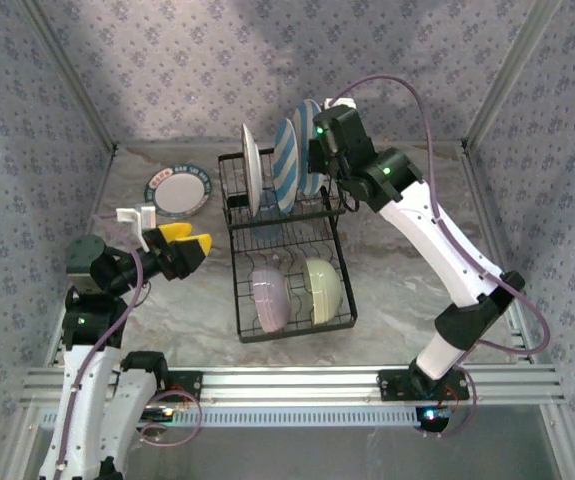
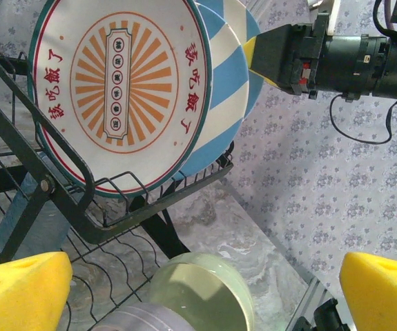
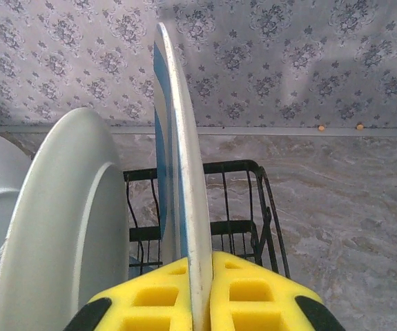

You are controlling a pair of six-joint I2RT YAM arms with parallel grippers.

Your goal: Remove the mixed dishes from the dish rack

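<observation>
R claw (image 3: 199, 293) grips blue-striped plate (image 3: 181, 138), 2nd plate (image 3: 67, 227) close beside

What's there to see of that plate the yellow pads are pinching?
The pinched plate is round, thin and glossy, ceramic or melamine by its look, with a white rim and blue-and-white stripes on its face. It stands upright on edge as the rightmost plate in the dish rack, a gap apart from a pale plate. The right gripper is shut on its rim, one yellow foam pad on each face. Its bottom edge is hidden.
</observation>
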